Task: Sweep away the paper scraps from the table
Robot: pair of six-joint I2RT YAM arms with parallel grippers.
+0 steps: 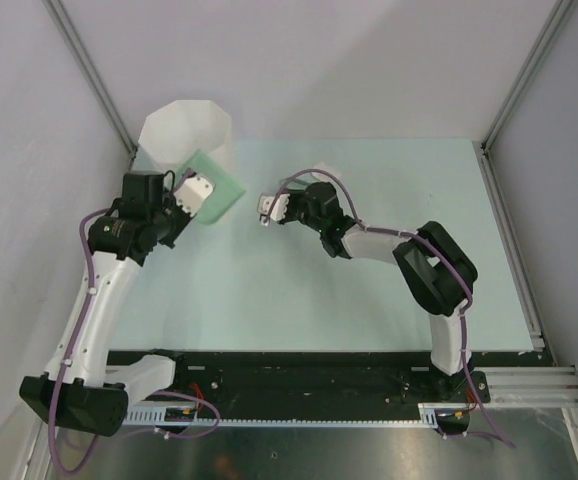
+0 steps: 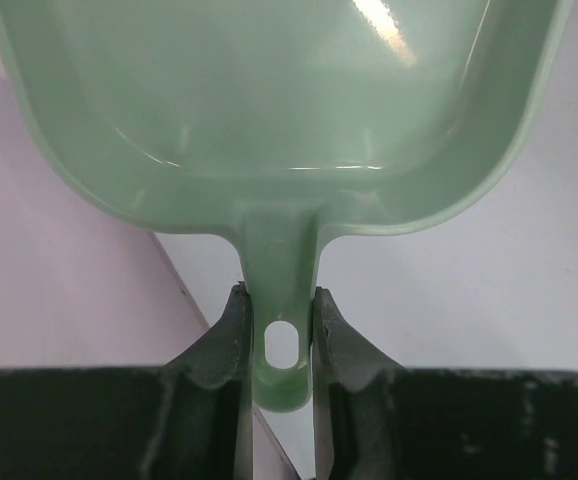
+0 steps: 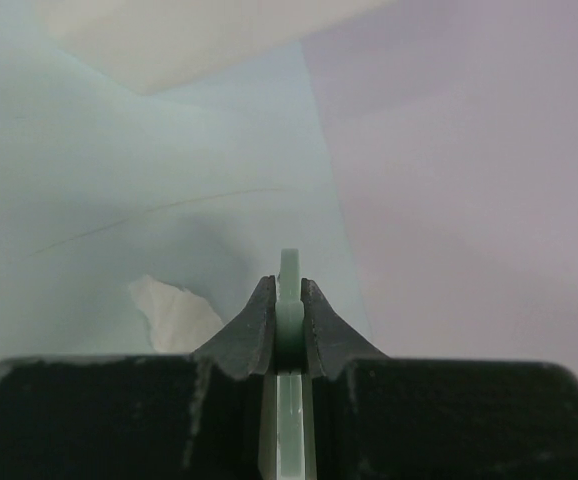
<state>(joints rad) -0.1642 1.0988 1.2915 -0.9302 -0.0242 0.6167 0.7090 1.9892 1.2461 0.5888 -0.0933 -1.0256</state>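
Observation:
My left gripper [image 1: 197, 190] [image 2: 277, 295] is shut on the handle of a pale green dustpan [image 1: 217, 187] [image 2: 269, 90]. The pan is raised and tilted beside the white bin [image 1: 184, 128], and its tray looks empty. My right gripper [image 1: 266, 210] [image 3: 288, 285] is shut on a thin pale green handle [image 3: 288, 265] over the middle of the table [image 1: 369, 300]; the tool's head is hidden. One white paper scrap [image 3: 174, 312] lies on the table, seen just left of the fingers in the right wrist view. A white lump [image 1: 316, 172] shows partly behind the right wrist, possibly the same scrap.
The tall white faceted bin stands at the table's far left corner and shows at the top of the right wrist view [image 3: 189, 40]. Grey walls and metal frame rails [image 1: 509, 240] edge the table. A black front rail [image 1: 299, 365] runs by the arm bases.

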